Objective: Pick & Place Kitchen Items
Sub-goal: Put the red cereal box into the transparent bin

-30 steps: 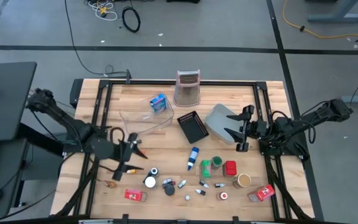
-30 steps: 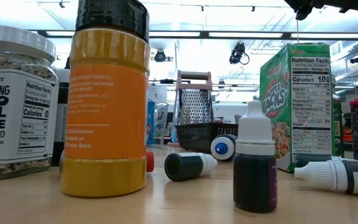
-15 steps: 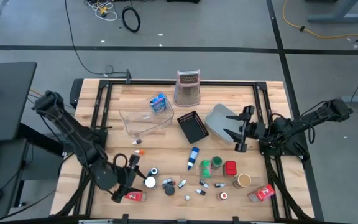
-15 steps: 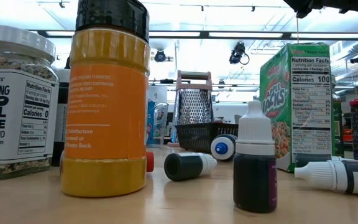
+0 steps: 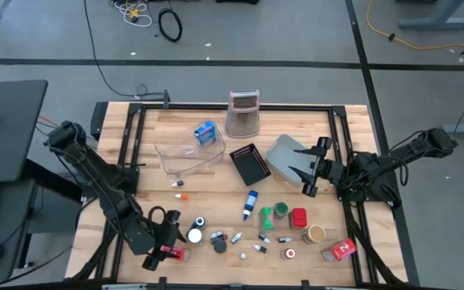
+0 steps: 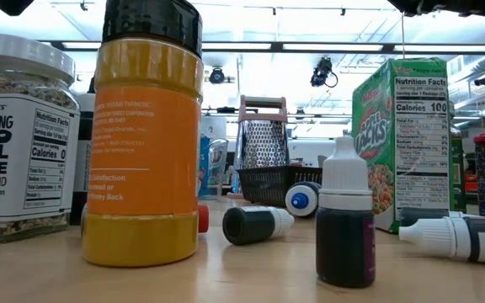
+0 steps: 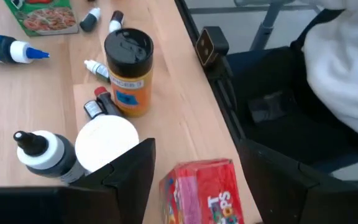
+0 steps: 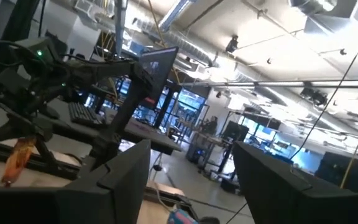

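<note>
Left pincer [image 5: 166, 244], fingers spread, hovers above the red packet [image 5: 175, 253] at the counter's [image 5: 216, 197] 7 o'clock corner. The left wrist view shows that packet [image 7: 205, 191] lying between the fingers, beside a white-lidded jar [image 7: 106, 144] and an orange spice bottle [image 7: 128, 71]. Right pincer [image 5: 307, 171], also spread, waits at 3 o'clock over the grey bin [image 5: 284, 155]. A blue packet [image 5: 205, 134] lies in the clear tray [image 5: 185, 158]. The black mesh basket [image 5: 249, 163] is empty.
</note>
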